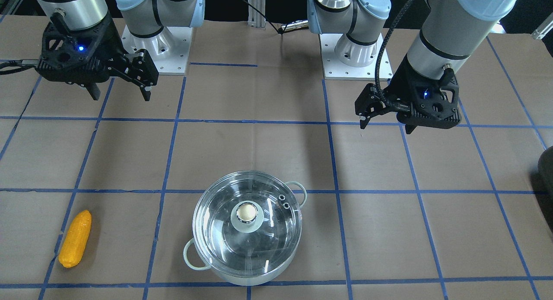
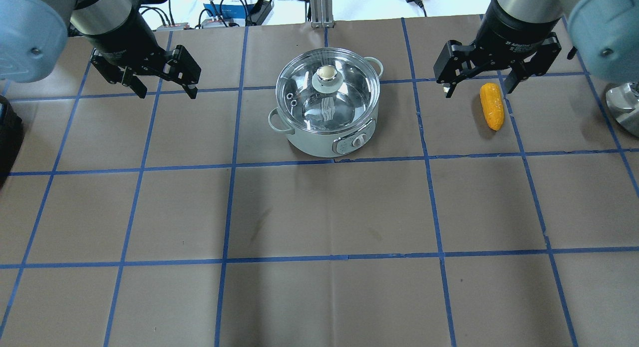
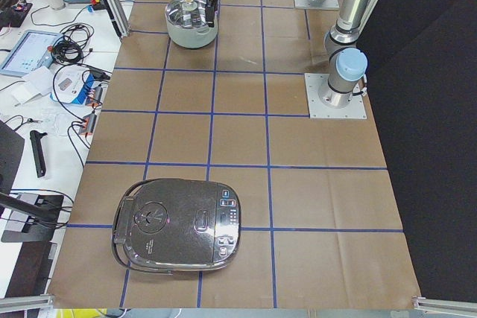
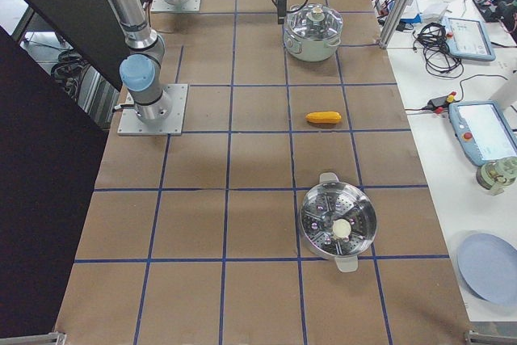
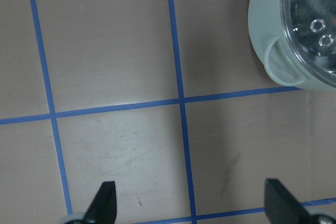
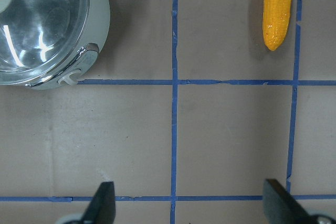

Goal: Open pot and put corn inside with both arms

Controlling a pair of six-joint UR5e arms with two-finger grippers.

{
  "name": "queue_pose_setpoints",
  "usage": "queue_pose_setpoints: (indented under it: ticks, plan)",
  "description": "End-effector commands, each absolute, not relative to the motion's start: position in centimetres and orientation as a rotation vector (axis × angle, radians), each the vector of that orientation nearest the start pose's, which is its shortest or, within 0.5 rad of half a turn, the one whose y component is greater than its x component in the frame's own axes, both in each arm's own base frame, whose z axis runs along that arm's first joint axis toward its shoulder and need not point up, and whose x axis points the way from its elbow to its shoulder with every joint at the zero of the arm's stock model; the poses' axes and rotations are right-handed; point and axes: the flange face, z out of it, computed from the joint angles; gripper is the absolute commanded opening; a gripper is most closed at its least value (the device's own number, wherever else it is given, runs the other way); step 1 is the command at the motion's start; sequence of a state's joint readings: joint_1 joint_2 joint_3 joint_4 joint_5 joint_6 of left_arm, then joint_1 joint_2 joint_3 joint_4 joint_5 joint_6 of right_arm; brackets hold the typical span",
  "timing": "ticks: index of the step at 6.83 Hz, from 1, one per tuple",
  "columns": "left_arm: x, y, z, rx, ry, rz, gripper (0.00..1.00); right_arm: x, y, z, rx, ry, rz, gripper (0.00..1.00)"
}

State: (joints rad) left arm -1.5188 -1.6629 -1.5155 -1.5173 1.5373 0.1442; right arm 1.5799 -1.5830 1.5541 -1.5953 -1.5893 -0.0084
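The steel pot (image 2: 344, 130) with mint handles stands at the far middle of the table, its glass lid (image 2: 309, 95) on and the knob (image 2: 325, 73) up. It also shows in the front view (image 1: 242, 272). The orange-yellow corn (image 2: 491, 106) lies flat on the table to the pot's right, also in the front view (image 1: 75, 238) and the right wrist view (image 6: 277, 9). My left gripper (image 2: 167, 94) is open and empty, hovering left of the pot. My right gripper (image 2: 478, 91) is open and empty, hovering just at the corn's near side.
A dark rice cooker (image 3: 179, 223) sits at the table's left end. A steel steamer pot (image 4: 338, 222) sits at the right end. Blue tape lines grid the brown table cover (image 2: 329, 212). The arm bases (image 1: 356, 54) stand behind the grippers.
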Motion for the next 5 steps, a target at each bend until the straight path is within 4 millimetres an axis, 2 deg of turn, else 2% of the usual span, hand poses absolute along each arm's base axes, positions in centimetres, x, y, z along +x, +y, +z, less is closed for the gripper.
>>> queue_pose_setpoints:
  ticks: [1, 3, 4, 5]
  plan:
    - [-11.0, -53.9, 47.3, 0.149, 3.17, -0.029, 1.0, 13.5, -49.0, 50.6, -0.023, 3.159, -0.087, 1.0]
    - [-11.3, -54.6, 46.6, 0.15, 3.201, -0.017, 1.0, 13.3, -49.2, 50.5, -0.019, 3.162, -0.082, 1.0]
    - [-11.4, -55.0, 46.8, 0.119, 3.201, -0.023, 1.0, 12.4, -50.2, 51.5, 0.006, 3.159, -0.128, 1.0]
    - [-14.3, -54.9, 47.4, 0.032, 3.206, -0.037, 1.0, 9.8, -54.0, 52.3, 0.017, 3.175, -0.126, 0.99]
